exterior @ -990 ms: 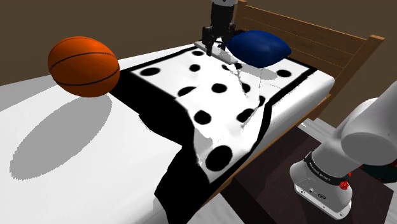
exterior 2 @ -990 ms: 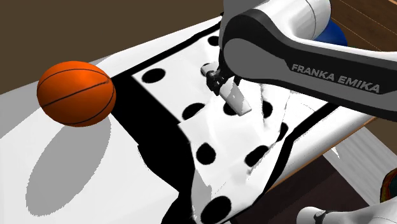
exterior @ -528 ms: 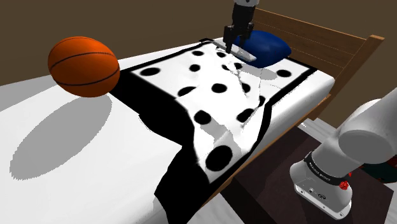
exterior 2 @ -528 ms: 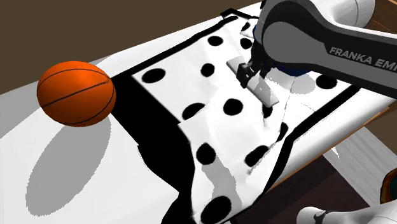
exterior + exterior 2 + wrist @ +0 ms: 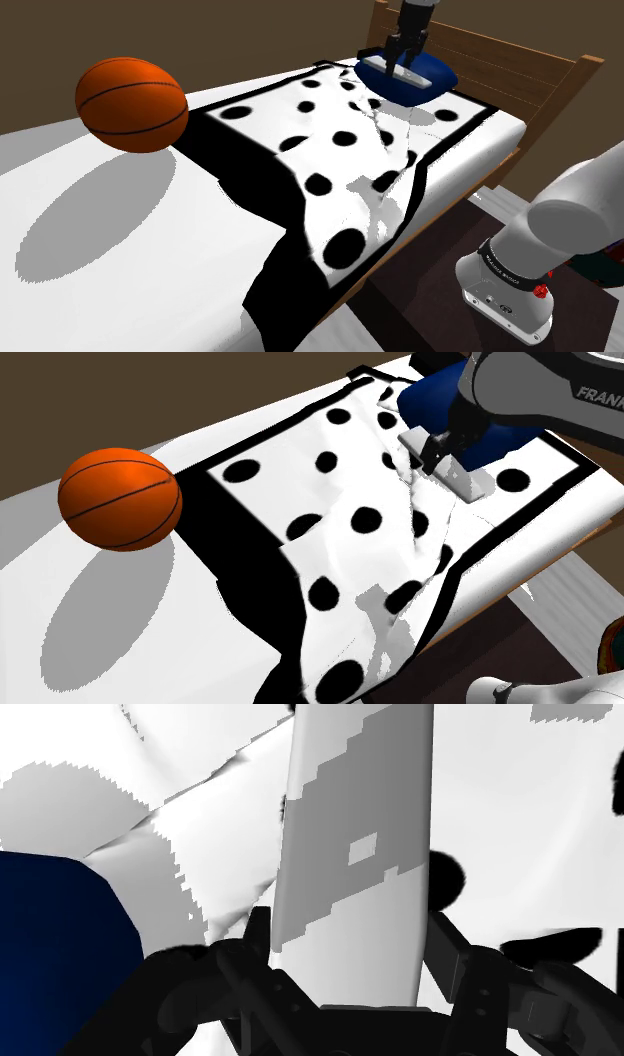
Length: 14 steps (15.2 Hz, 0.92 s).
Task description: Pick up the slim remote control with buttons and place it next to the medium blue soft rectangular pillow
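Note:
The slim remote (image 5: pixel 390 69) is a pale grey slab, held above the bed in my black gripper (image 5: pixel 403 60), which is shut on it. In the shoulder view it hangs over the near edge of the dark blue pillow (image 5: pixel 433 80) by the headboard. From the second exterior view, the remote (image 5: pixel 458 476) sticks out below the gripper (image 5: pixel 438 452), just in front of the pillow (image 5: pixel 428 397). In the wrist view the fingers (image 5: pixel 452 949) clasp the remote (image 5: pixel 350 854) on both long sides, with the pillow (image 5: pixel 50 954) off to one side beneath.
A rumpled white blanket with black dots (image 5: pixel 330 140) covers the bed. A large orange basketball (image 5: pixel 132 103) sits at the shoulder view's left. The wooden headboard (image 5: pixel 500 50) rises behind the pillow. My white base (image 5: pixel 505 290) stands beside the bed at lower right.
The gripper has carried the remote to the right across the dotted blanket, from the blanket's far edge to over the blue pillow's near side. Its grip has stayed shut.

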Motion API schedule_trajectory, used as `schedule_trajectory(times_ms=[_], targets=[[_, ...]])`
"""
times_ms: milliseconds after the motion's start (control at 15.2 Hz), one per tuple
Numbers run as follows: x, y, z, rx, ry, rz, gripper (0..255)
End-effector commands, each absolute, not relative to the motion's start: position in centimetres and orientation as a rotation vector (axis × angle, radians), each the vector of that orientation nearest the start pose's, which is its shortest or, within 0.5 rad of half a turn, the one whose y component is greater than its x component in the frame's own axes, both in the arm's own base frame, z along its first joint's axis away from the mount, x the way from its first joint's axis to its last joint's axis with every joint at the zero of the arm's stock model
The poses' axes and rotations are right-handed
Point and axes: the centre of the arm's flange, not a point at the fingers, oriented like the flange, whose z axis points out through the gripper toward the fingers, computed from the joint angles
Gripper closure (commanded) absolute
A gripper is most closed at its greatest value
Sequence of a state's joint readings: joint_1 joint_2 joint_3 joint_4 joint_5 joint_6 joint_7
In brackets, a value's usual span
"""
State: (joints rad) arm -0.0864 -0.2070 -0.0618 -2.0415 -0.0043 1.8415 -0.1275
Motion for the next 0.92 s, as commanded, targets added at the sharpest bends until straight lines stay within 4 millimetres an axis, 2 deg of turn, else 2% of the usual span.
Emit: schedule_trajectory(times_ms=[0, 858], targets=[[48.3, -10.4, 52.9, -3.134, 0.027, -0.012, 255], [45.1, -27.3, 52.9, -3.134, 0.027, -0.012, 255]])
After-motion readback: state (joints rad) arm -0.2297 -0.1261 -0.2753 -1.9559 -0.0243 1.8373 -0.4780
